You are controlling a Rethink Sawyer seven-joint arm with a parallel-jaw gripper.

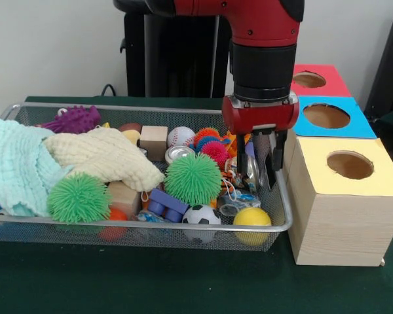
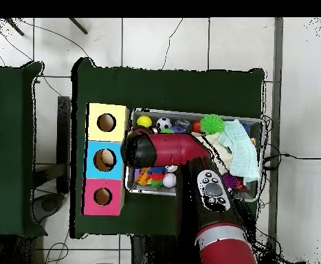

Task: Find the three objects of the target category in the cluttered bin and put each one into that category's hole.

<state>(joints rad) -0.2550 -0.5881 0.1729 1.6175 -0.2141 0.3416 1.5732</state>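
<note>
1. Claw (image 1: 257, 171) is down in the wire bin (image 1: 283, 196) at its 3 o'clock end, fingers slightly apart, gripping nothing I can make out.
2. Bin clutter: green spiky ball (image 1: 192, 178), soccer ball (image 1: 201, 216), yellow ball (image 1: 252, 218), cream cloth (image 1: 105, 156).
3. Yellow box (image 1: 344, 196), blue box (image 1: 327, 118) and red box (image 1: 318, 80) sit beside the bin on the counter (image 1: 183, 281).

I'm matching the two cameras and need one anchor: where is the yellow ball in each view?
Front view: the yellow ball lies in the bin's near right corner, beside the soccer ball.
Overhead view: the yellow ball is in the bin's top left corner.
Shared landmark: the yellow-topped box right next to it.
</note>
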